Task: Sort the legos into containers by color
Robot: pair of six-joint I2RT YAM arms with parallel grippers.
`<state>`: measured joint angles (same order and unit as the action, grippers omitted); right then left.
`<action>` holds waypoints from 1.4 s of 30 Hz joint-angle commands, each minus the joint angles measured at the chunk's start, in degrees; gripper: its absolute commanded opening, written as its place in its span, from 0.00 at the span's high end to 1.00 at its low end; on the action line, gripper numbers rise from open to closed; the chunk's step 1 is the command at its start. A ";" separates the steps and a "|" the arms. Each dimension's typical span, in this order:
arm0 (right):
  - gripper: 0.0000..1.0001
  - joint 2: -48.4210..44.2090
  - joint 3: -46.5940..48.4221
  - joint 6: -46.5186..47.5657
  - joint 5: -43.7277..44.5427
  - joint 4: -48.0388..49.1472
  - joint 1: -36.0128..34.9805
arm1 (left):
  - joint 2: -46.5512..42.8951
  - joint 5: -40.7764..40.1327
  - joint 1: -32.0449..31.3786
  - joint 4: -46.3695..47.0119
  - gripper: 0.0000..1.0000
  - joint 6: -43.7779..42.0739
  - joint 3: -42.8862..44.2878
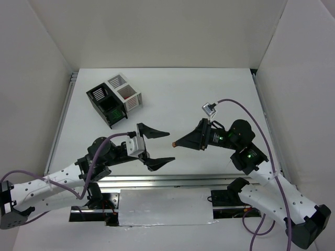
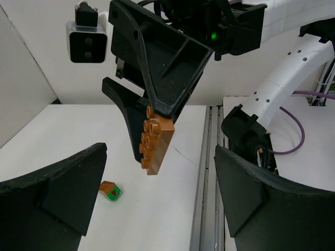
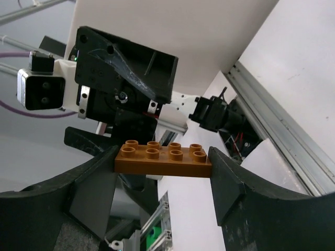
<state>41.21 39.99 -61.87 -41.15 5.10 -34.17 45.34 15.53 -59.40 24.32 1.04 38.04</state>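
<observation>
The right gripper (image 1: 178,143) is pinching a brown lego (image 3: 163,159) by its ends. The left gripper (image 1: 170,146) is gaping wide opposite. The containers (image 1: 98,94) are sitting at eleven o'clock on the desk (image 1: 209,94).

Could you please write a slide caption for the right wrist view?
The right gripper clamps a brown lego by its ends, facing the open left gripper.

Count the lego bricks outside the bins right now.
2. A brown eight-stud brick is clamped in the right gripper above the table; a small green-and-orange piece lies on the table below and beyond the open left gripper. Others may be hidden by the arms.
</observation>
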 commanded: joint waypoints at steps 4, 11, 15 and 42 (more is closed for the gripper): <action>1.00 -0.69 0.53 -1.24 -3.86 4.12 -1.33 | 5.27 -1.82 -1.51 2.93 0.14 -3.24 3.09; 1.00 -0.52 0.45 -0.01 -2.19 2.46 -1.60 | 7.39 -4.19 -2.21 3.81 0.43 -2.89 4.32; 1.00 0.45 -0.43 0.17 -0.17 2.10 -1.77 | 7.31 -4.37 -2.22 3.98 0.45 -2.53 5.11; 0.00 -10.79 0.80 14.31 36.32 -23.39 0.33 | 32.77 -46.90 41.08 -41.49 1.00 35.93 32.14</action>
<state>32.71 39.62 -51.37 -12.93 -15.11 -34.17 73.67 -21.08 -29.98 1.23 21.28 62.00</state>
